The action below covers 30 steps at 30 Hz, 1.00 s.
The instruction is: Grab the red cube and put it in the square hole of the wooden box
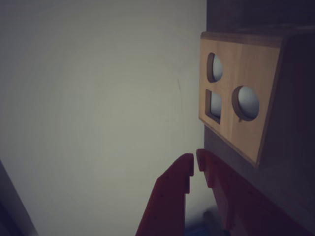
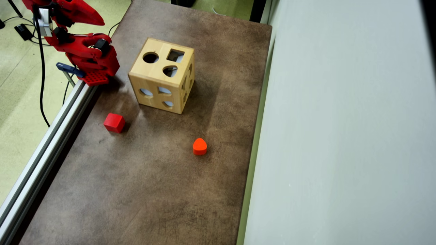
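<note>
The red cube (image 2: pixel 114 122) lies on the brown tabletop, left of and in front of the wooden box (image 2: pixel 161 75), in the overhead view. The square hole (image 2: pixel 175 55) is in the box's top face, beside a round and a rounded-triangle cutout. My gripper (image 2: pixel 101 22) is folded back at the top left corner, well away from the cube. In the wrist view the red fingertips of the gripper (image 1: pixel 195 161) nearly touch with nothing between them. The wooden box (image 1: pixel 246 83) shows at the right, with a square hole (image 1: pixel 213 104) in its lit face. The cube is out of the wrist view.
An orange-red rounded block (image 2: pixel 200 146) lies in front of the box. A pale wall panel (image 2: pixel 340 136) borders the table on the right, and an aluminium rail (image 2: pixel 51 136) runs along the left edge. Cables hang off the table near the arm's base (image 2: pixel 95 73).
</note>
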Tool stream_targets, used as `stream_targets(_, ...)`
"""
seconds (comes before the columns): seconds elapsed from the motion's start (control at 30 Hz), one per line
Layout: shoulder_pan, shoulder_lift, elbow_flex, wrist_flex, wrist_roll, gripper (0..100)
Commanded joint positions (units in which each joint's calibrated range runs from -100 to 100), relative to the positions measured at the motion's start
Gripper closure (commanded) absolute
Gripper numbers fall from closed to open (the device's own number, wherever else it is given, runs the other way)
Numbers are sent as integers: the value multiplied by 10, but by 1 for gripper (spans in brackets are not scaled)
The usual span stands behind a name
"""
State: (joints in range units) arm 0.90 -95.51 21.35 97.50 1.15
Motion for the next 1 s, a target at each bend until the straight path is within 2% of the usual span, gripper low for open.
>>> stream_targets(0.0,1,54,-7,-2,4,98)
stream_targets(0.47,9,345,-36,1,6,98)
stream_targets(0.8,152,426,-27,0,8,98)
stream_targets(0.87,172,446,-27,0,26,98)
stream_targets(0.97,202,466,-27,1,85,98)
